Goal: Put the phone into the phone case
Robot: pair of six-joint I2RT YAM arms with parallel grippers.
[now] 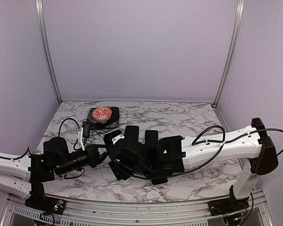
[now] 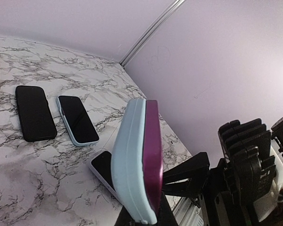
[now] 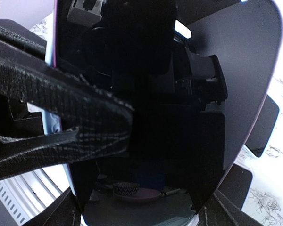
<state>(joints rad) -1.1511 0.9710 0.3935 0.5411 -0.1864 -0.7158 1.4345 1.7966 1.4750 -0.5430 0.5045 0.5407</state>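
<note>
In the left wrist view a light blue phone case point(image 2: 128, 155) stands on edge. A magenta-edged phone point(image 2: 154, 146) lies flat against its right side. My left gripper point(image 2: 142, 220) is shut on the bottom of the two together. In the right wrist view the phone's dark screen point(image 3: 155, 117) fills the frame. My right gripper point(image 3: 146, 202) is shut across the phone's width, a finger at each side edge. A textured finger of the left gripper point(image 3: 61, 122) crosses in from the left. From above, both grippers meet at the table's near middle, the left point(image 1: 104, 155) beside the right point(image 1: 119, 162).
Other phones lie flat on the marble: a black one point(image 2: 35, 113), a blue-cased one point(image 2: 78, 120) and a white-edged one point(image 2: 101, 169) just below the held pair. A red-and-white bowl point(image 1: 103, 113) sits on a dark mat point(image 1: 114, 123) at the back. The table's near rail point(image 2: 191, 212) is close.
</note>
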